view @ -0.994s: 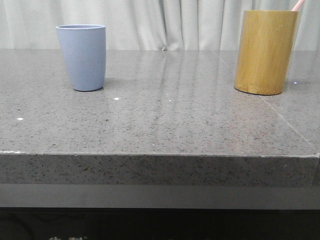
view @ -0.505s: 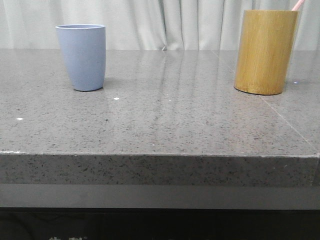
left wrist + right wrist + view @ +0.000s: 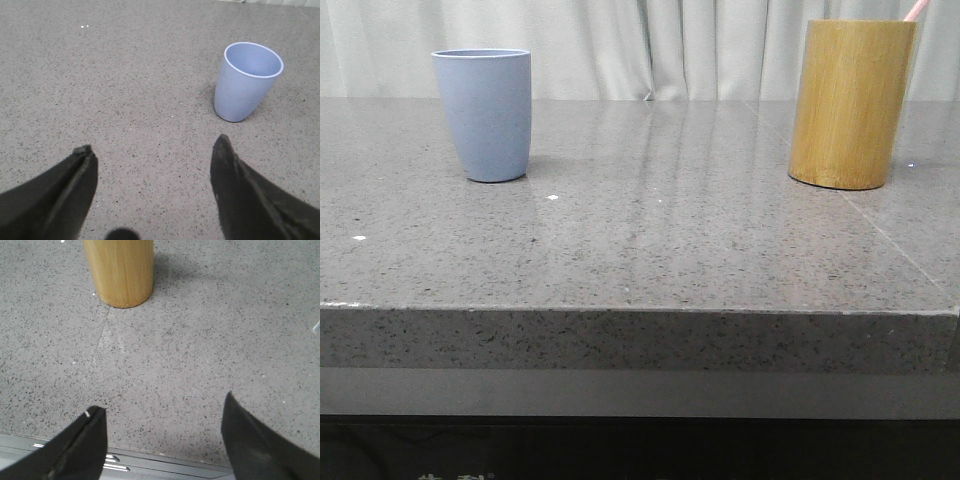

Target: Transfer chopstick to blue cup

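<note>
On the grey stone table (image 3: pixel 650 240) the blue cup (image 3: pixel 483 113) stands upright at the far left, and the bamboo holder (image 3: pixel 850 103) stands upright at the far right, well apart from it. The pink tip of the chopstick (image 3: pixel 916 9) pokes above the holder's rim, leaning right. The left gripper (image 3: pixel 152 150) hovers over bare table with its jaws spread wide and nothing between them, the cup near it. The right gripper (image 3: pixel 162 410) is likewise spread and empty near the table's front edge, the holder beyond it
</note>
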Motion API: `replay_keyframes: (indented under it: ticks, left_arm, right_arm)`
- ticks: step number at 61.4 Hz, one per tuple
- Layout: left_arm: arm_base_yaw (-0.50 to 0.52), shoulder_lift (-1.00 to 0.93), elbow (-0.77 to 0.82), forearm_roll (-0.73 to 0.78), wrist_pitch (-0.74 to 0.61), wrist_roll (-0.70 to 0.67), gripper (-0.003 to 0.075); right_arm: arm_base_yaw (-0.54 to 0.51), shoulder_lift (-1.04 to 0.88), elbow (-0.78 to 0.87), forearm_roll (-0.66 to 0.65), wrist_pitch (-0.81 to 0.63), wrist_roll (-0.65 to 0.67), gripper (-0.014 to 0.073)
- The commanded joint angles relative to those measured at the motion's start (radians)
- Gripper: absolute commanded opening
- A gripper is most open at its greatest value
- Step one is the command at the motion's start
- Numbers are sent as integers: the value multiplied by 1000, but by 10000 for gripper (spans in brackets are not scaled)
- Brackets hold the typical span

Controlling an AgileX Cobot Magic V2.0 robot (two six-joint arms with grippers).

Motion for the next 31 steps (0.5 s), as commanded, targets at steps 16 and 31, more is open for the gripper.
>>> replay_keyframes:
  ticks: [16,31]
  left_arm:
    - [-157,231,-213,-60,-73,77,512]
    - [-252,473,-408,32,-16,77,512]
  right_arm:
    - [-6,7,-34,-5,-61,-2,529]
    - [-6,7,-34,-5,-61,-2,529]
